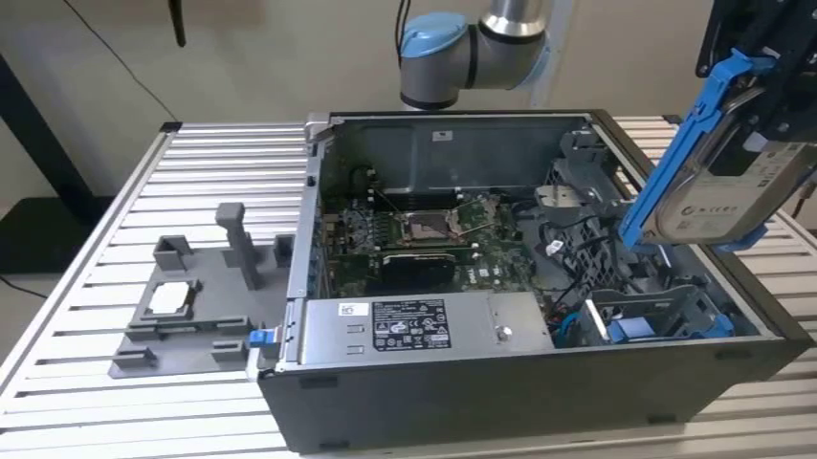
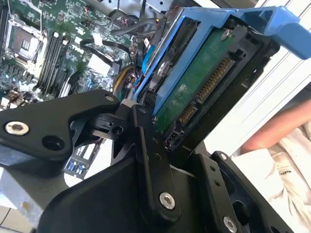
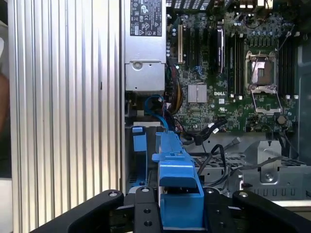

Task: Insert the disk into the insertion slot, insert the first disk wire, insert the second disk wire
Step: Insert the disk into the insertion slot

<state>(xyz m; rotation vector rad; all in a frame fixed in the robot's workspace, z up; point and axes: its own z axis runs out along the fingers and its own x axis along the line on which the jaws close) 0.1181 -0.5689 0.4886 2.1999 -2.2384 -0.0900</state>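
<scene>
Blue-framed disk (image 1: 725,186) is hanging steeply tilted, gripped by the gripper (image 3: 180,212); in the exterior view the slot (image 1: 649,304) is lying toward 7 o'clock, under its lower end.

In the exterior view the computer case (image 1: 511,411) sits mid-frame on the desk (image 1: 77,316), with a parts stand (image 1: 191,316) beside it at lower left. Inside, the power supply (image 1: 396,325) lies along the near wall, the motherboard (image 1: 422,234) behind it, and the insertion slot (image 1: 657,311) at lower right. The disk (image 1: 721,182) (tilted, gripped in the end effector (image 3: 177,213)) hangs above that slot at upper right.
</scene>
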